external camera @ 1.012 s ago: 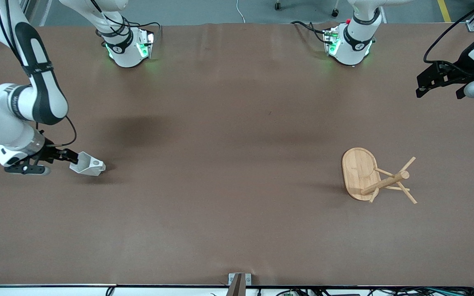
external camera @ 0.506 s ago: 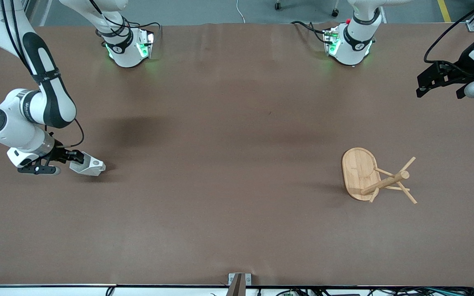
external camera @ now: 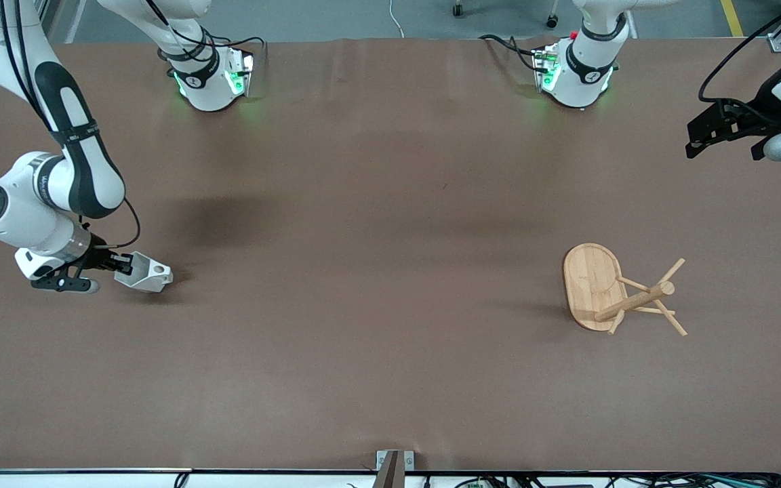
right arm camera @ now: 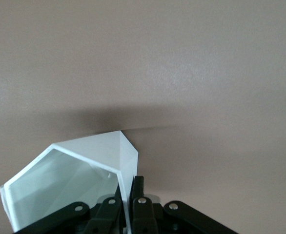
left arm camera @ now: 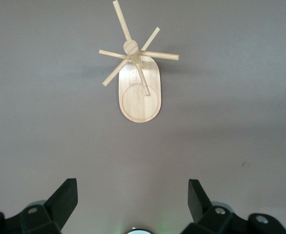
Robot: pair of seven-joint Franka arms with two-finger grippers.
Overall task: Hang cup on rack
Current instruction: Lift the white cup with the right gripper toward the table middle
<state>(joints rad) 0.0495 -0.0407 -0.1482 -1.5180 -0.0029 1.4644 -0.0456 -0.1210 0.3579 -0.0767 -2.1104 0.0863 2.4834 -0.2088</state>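
At the right arm's end of the desk [external camera: 377,379], the right arm bends low, its right end effector [external camera: 118,264] pinching the rim wall of the tipped cup [external camera: 146,272]; a second ago its fingers stood spread around that wall. The rack [external camera: 601,288] stands unmoved toward the left arm's end. The left end effector [external camera: 726,129] waits aloft, fingers spread, empty.

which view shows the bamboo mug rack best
The left wrist view: the light bamboo mug rack sits central, showing its oval base, post and all pegs from above. The front view shows it smaller, toward the left arm's end of the table. The right wrist view does not show it.
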